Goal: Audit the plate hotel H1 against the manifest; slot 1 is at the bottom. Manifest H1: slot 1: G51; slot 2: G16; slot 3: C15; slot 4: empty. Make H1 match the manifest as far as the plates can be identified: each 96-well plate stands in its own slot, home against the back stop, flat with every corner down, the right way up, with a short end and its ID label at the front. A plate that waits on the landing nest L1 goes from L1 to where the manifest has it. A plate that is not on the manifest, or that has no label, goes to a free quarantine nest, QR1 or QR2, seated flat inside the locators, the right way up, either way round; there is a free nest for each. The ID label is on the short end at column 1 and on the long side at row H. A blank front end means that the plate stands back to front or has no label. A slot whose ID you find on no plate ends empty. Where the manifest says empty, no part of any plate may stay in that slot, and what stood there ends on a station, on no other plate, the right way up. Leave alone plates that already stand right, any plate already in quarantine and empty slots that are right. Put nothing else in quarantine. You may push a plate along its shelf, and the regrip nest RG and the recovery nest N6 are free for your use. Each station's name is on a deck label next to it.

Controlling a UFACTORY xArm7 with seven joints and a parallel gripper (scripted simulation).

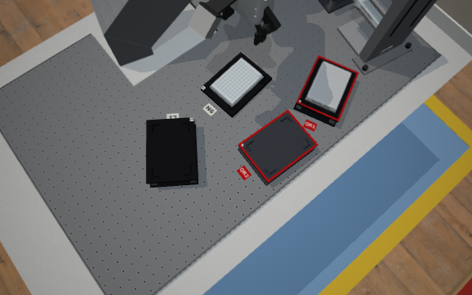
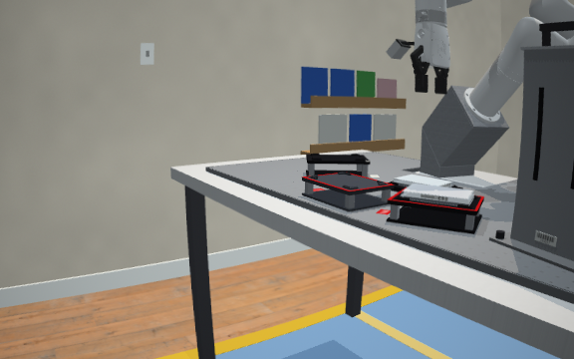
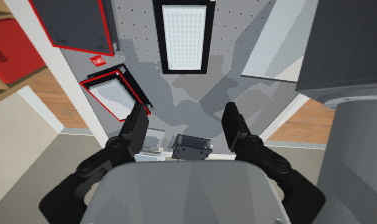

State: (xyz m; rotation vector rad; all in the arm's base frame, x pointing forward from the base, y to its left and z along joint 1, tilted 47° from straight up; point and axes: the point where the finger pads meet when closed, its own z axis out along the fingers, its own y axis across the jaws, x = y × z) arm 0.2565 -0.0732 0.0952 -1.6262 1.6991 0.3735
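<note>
My gripper (image 1: 262, 33) (image 2: 430, 82) (image 3: 185, 111) is open and empty, high above the back of the deck near the arm's base. A white 96-well plate (image 1: 236, 82) (image 3: 184, 37) (image 2: 419, 179) lies wells up in the black nest N6 (image 1: 249, 97). A second plate (image 1: 328, 87) (image 2: 436, 194) (image 3: 109, 97) sits in the red-rimmed nest QR1 (image 1: 309, 79), with a label strip on its long side in the exterior view. The red-rimmed nest QR2 (image 1: 279, 145) (image 2: 342, 180) (image 3: 74, 20) holds nothing. The hotel H1 (image 2: 558, 150) (image 1: 400, 24) shows only its closed grey wall; its slots are hidden.
A black nest (image 1: 171, 151) (image 2: 337, 160) with nothing on it stands left of QR2, with a small white deck label at its far end. The arm's grey base block (image 1: 138, 29) (image 2: 458, 135) stands at the back of the deck. The hotel's foot plate (image 2: 536, 249) lies at the right.
</note>
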